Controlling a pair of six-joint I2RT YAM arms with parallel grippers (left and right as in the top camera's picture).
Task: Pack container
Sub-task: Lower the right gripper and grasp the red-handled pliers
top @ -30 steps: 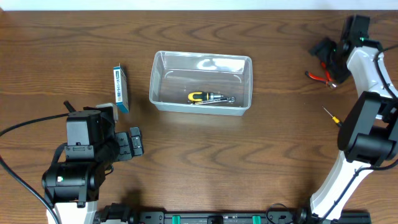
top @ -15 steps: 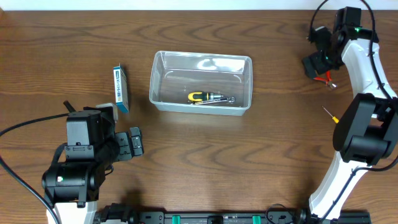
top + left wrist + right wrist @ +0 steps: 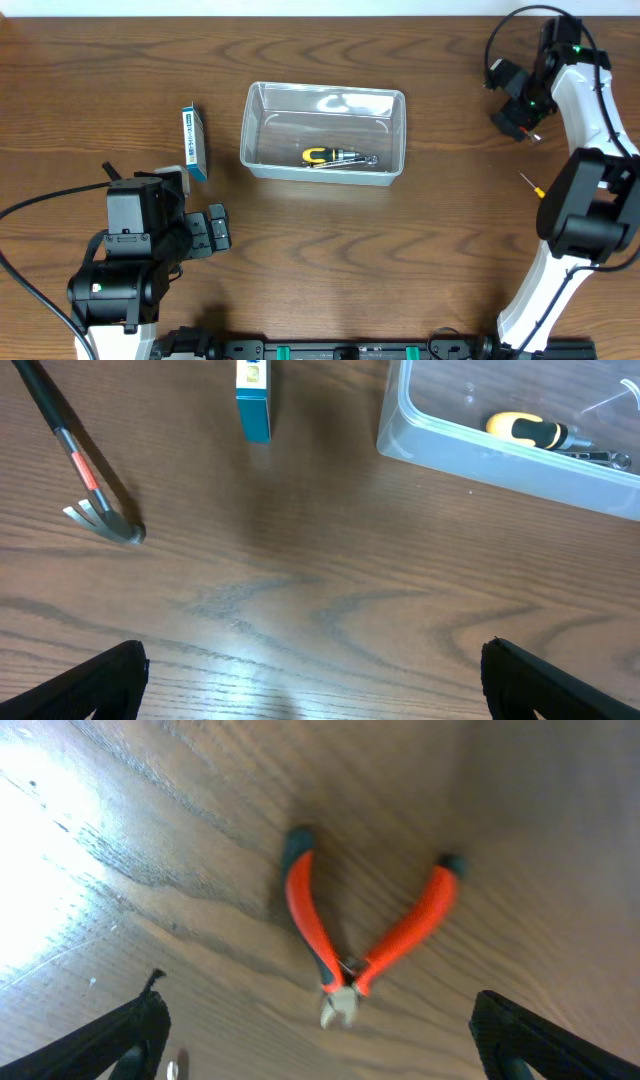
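Observation:
The container point(image 3: 254, 132) is a clear plastic bin at the table's middle back, also seen in the left wrist view point(image 3: 480, 452). A yellow-and-black handled tool point(image 3: 335, 157) lies inside it. Red-handled pliers point(image 3: 345, 945) lie on the wood at the far right, handles spread. My right gripper point(image 3: 516, 112) hangs over them, open and empty, its fingertips point(image 3: 320, 1040) on either side of the jaw end. In the overhead view the pliers are mostly hidden under it. My left gripper point(image 3: 215, 228) is open and empty over bare wood point(image 3: 315, 680).
A small blue-and-white box point(image 3: 195, 143) stands left of the container. A small hand rake lies left of the left gripper. A thin yellow-handled screwdriver point(image 3: 533, 186) lies near the right arm's elbow.
My right gripper turned, then settled over the pliers, which showed beside it a second ago. The left arm has not moved.

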